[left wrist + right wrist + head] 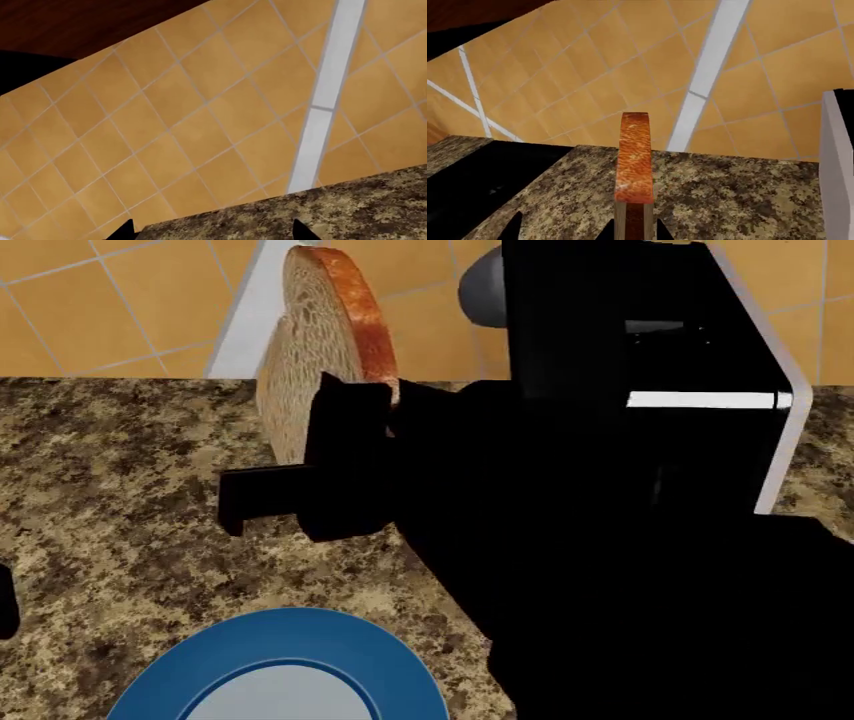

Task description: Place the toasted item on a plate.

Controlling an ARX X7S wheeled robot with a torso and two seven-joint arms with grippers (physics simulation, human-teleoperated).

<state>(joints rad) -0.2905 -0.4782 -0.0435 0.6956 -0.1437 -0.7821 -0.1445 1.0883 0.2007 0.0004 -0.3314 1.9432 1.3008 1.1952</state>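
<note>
Between my right pincer's two black fingers stands the slice of toast, upright on its edge, and I am closed on its lower part. In the right wrist view the orange-brown crust rises straight out of the gap between my fingertips, so the hold looks centred across the slice, though only the bottom of it is pinched. The toast hangs above the speckled stone counter, close to the tiled wall and just beside the black toaster that my arm mostly hides. The blue-rimmed plate lies nearer to me, low in the head view and well apart from the toast, with nothing on it.

My left pincer shows only two dark tips at the edge of its own camera view, over the counter's edge, holding nothing that I can see; whether it is open or closed I cannot tell.

I judge the carry to the plate is still to be made. The risks: a tall slice held low may swing or slip if I turn the wrist fast; letting go while it stands on edge could make it topple off the rim; and my own arm blocks much of the head view, so I could misjudge where the plate's centre is.
</note>
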